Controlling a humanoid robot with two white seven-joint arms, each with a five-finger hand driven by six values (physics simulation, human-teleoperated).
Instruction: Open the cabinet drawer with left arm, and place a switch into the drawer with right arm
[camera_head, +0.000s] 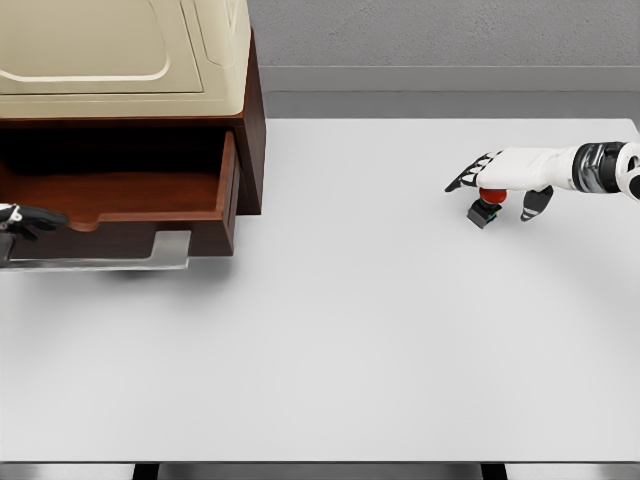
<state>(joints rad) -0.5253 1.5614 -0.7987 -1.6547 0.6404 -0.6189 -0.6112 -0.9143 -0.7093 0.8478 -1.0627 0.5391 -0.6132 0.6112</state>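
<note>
The brown wooden cabinet (250, 130) stands at the table's back left, and its drawer (120, 195) is pulled out, showing a bare wooden inside. A silver handle (110, 262) runs along the drawer's front. My left hand (22, 220) shows at the picture's left edge, against the drawer's front rim, mostly cut off. The switch (484, 208), a small black block with a red button, sits tilted on the table at the right. My right hand (478, 178) hovers just over it, fingers spread toward the left and thumb hanging down beside it, not closed around it.
A cream-coloured appliance (120, 50) sits on top of the cabinet. The white table (350, 330) stretches between drawer and switch. A grey wall runs behind the table's far edge.
</note>
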